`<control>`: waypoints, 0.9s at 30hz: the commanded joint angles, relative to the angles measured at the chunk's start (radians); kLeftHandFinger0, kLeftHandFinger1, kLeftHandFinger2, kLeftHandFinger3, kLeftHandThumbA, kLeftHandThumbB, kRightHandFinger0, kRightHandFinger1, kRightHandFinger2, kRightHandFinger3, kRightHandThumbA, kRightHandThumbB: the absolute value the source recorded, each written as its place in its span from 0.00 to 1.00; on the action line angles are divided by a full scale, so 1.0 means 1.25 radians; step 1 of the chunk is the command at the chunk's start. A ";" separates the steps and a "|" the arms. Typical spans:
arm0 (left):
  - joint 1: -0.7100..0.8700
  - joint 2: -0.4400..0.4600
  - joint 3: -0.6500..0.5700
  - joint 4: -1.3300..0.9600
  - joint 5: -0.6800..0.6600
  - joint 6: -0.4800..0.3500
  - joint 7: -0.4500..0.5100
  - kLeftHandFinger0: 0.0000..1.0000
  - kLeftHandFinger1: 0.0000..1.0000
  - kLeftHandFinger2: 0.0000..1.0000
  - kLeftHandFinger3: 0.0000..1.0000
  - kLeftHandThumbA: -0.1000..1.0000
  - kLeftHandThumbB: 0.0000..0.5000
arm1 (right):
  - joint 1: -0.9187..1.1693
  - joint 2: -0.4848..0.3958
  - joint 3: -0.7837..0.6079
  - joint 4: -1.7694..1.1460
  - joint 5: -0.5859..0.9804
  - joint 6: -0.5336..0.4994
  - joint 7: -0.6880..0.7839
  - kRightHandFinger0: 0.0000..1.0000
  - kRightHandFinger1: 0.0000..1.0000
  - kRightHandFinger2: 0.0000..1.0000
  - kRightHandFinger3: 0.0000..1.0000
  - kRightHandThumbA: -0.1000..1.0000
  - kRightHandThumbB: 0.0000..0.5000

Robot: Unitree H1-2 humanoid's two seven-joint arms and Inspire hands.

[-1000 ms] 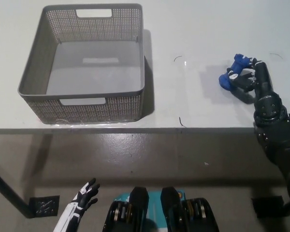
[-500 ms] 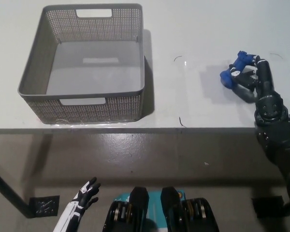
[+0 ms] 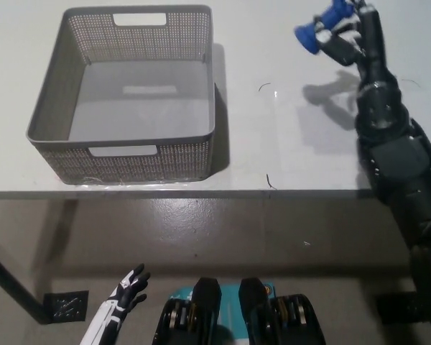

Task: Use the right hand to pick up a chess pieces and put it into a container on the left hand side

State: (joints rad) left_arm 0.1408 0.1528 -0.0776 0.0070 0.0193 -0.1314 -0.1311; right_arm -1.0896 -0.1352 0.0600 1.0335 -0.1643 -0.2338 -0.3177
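Note:
My black right hand [image 3: 347, 37] is raised above the white table at the upper right, shut on a blue chess piece [image 3: 317, 27] that sticks out to the left of its fingers. Their shadow falls on the table below. A grey perforated basket [image 3: 122, 154] stands on the table's left half, empty inside, well to the left of the held piece. My white left hand [image 3: 124, 290] rests low at the bottom left, below the table edge, fingers spread.
The table's front edge [image 3: 273, 191] runs across the middle of the picture, with bare floor beneath it. A few thin dark marks [image 3: 264, 87] lie on the table between the basket and my right arm.
My right hand has lifted the blue chess piece off the table and carried it up and slightly left. The left hand and the basket have not moved.

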 commanded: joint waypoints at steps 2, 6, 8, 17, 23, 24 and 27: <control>-0.005 0.009 -0.001 -0.015 0.002 -0.012 -0.010 1.00 1.00 1.00 1.00 1.00 0.49 | -0.073 0.034 0.013 -0.078 -0.019 0.006 0.000 0.00 0.36 0.79 0.85 0.00 0.23; -0.008 0.010 -0.002 -0.014 0.011 -0.015 -0.007 1.00 1.00 1.00 1.00 1.00 0.49 | -0.097 0.075 0.031 -0.086 -0.026 0.028 0.017 0.01 0.43 0.82 0.91 0.00 0.21; -0.008 0.011 -0.003 -0.014 0.015 -0.016 -0.005 1.00 1.00 1.00 1.00 1.00 0.50 | -0.112 0.096 0.049 -0.075 -0.033 0.000 0.027 0.00 0.41 0.80 0.89 0.00 0.20; -0.009 0.009 -0.004 -0.015 0.043 -0.019 0.005 1.00 1.00 1.00 1.00 1.00 0.73 | -0.190 0.202 0.126 -0.001 -0.081 -0.029 0.012 0.00 0.34 0.82 0.82 0.00 0.25; -0.012 0.013 -0.003 -0.023 0.046 -0.016 0.001 1.00 1.00 1.00 1.00 1.00 0.67 | -0.241 0.249 0.152 0.080 -0.094 -0.065 -0.007 0.00 0.29 0.71 0.82 0.00 0.21; -0.014 0.014 -0.003 -0.022 0.047 -0.017 0.000 1.00 1.00 1.00 1.00 1.00 0.64 | -0.247 0.255 0.154 0.088 -0.094 -0.058 -0.008 0.00 0.34 0.72 0.84 0.00 0.21; -0.022 0.015 -0.002 -0.017 0.046 -0.023 -0.002 1.00 1.00 1.00 1.00 1.00 0.59 | -0.264 0.268 0.167 0.123 -0.104 -0.045 -0.008 0.00 0.36 0.72 0.85 0.00 0.19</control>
State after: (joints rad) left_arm 0.1344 0.1563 -0.0826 0.0062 0.0667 -0.1319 -0.1307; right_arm -1.3214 0.1839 0.2540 1.1701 -0.2570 -0.2450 -0.2991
